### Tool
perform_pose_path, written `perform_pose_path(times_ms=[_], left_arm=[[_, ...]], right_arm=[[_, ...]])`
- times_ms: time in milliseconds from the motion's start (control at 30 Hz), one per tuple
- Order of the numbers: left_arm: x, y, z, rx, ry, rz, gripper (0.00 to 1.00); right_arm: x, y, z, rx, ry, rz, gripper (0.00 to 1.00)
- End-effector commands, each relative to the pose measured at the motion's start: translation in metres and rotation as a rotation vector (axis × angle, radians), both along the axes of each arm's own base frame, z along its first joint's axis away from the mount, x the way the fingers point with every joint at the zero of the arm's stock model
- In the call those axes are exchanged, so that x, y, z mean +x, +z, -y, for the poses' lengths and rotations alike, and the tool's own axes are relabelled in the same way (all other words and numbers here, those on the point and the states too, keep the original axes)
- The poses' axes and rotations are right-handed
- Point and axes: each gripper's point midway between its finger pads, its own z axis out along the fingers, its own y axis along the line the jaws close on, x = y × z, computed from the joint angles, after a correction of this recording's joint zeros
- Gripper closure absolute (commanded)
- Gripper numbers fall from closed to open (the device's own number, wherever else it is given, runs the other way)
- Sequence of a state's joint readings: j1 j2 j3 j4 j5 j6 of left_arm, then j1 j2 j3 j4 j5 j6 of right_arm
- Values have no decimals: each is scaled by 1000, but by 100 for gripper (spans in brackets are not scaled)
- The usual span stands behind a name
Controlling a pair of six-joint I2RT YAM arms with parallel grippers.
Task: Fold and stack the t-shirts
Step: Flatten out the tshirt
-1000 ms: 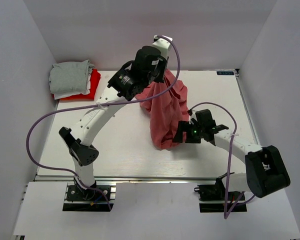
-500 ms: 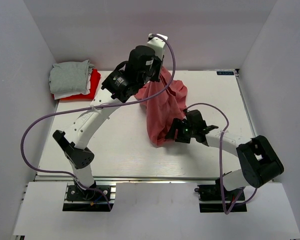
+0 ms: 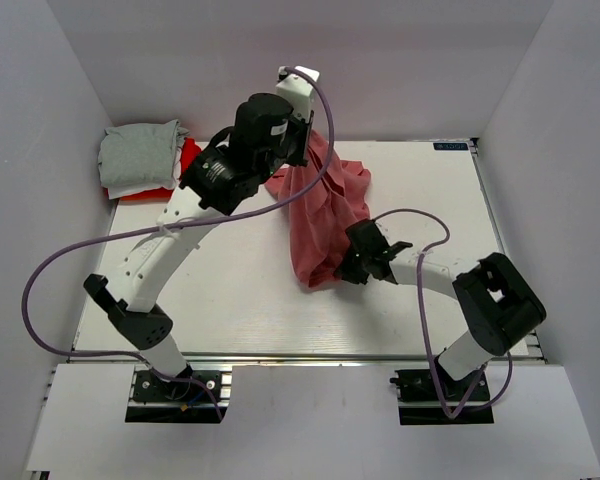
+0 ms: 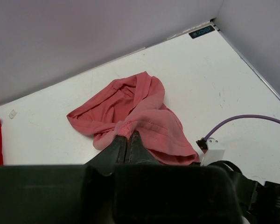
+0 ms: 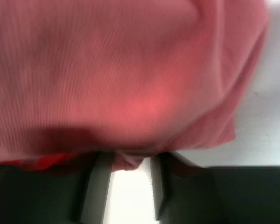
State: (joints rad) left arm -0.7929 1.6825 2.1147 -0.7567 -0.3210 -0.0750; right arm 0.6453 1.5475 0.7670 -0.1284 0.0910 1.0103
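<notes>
The salmon-pink t-shirt (image 3: 322, 220) hangs bunched from the left tool (image 4: 127, 140), whose fingers are pressed together on a fold of its cloth, raised over the far middle of the counter (image 3: 230, 290); the shirt's lower end trails down onto the counter's middle. The right tool (image 3: 346, 264) sits low at that lower hem; in the right wrist view its fingers (image 5: 99, 186) stand apart, the hem's edge drooping between their tips and not pinched, though that view is blurred.

A folded stack lies in the far left corner, close against the left wall (image 3: 40, 150); the light grey t-shirt (image 3: 138, 152) is on top, a white one (image 3: 140, 187) shows as a thin edge beneath, and the bright red one (image 3: 187, 165) lies at the bottom. Bare counter lies open at the left front and along the right side; pale walls close it in on the left, far and right sides.
</notes>
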Motion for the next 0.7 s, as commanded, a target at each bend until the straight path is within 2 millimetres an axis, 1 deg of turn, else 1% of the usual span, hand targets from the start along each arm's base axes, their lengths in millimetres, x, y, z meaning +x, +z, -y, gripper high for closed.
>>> perform_pose_path(times_ms=[0,33,67,100,133,167,200,233,267,300,367,400,433,467,500,533,567,600,633,667], left_arm=[[-17,43,-22,-82,4,82,100],[-19,48,-26,-87,17,91,100],[-17,46,-32,-75,50,90,100],[-15,46,-36,-64,68,97,100],[-17,51,-41,-69,83,106,100],[-14,51,-48,-55,121,116,100],[-13,51,-52,-43,144,123,100],[-10,52,-61,-35,193,130,100],[-8,52,-66,-18,216,138,100],[-7,53,-71,5,239,148,100],[-5,60,-82,21,291,175,100],[-3,67,-85,16,311,193,100],[-3,76,-93,19,345,219,100],[-4,84,-97,14,361,239,100],[-4,91,-101,11,379,259,100],[-3,106,-105,2,395,302,100],[-5,115,-108,-7,397,329,100],[-5,121,-113,-9,422,351,100],[-9,139,-119,-28,428,403,100],[-19,159,-129,-67,437,443,100]], right_arm=[[13,1,-2,-37,-91,3,81],[12,2,-4,-45,-86,-6,92],[11,3,-4,-53,-79,-5,100],[12,5,-1,-69,-85,7,100],[8,6,4,-100,-80,-3,100],[8,20,4,-91,-68,34,100],[6,24,7,-98,-65,44,100],[6,35,19,-142,-67,90,100],[3,47,26,-146,-67,117,100],[2,53,35,-172,-77,135,100],[9,92,52,-197,-79,265,100],[6,109,60,-205,-74,297,100],[8,120,69,-259,-52,343,100],[19,159,68,-267,-32,435,100],[12,172,81,-321,3,446,100],[19,206,85,-330,-21,512,100],[23,238,89,-359,7,585,100],[19,251,97,-377,6,598,100],[23,286,104,-376,-40,669,100],[21,303,113,-428,-15,717,100]])
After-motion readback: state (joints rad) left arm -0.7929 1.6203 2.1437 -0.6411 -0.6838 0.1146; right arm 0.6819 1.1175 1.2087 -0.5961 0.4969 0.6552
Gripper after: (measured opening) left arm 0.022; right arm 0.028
